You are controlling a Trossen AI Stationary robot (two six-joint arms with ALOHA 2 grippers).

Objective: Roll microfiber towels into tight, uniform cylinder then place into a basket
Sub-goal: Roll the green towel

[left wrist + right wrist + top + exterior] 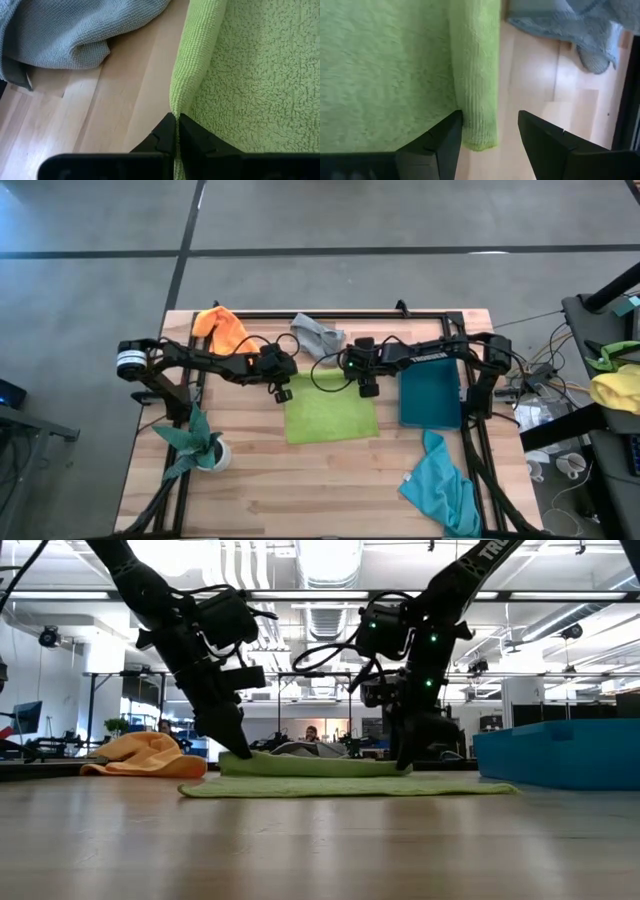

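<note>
Lime green towel [331, 416] between left hand [175, 131], clenched on its rolled edge, and released right hand [490, 131].

Four towels: orange [221, 328], grey [318, 335], lime [331, 415], turquoise [441, 485]; one basket [430, 400]; one plant [197, 439].

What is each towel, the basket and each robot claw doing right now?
Lime green towel: flat on the table, far edge rolled up.
Grey towel: crumpled, untouched.
Orange towel: crumpled, untouched.
Turquoise towel: crumpled at the table's edge.
Basket: upright, no towels inside.
Left end effector: shut on the roll's end.
Right end effector: open around the roll's other end.
</note>
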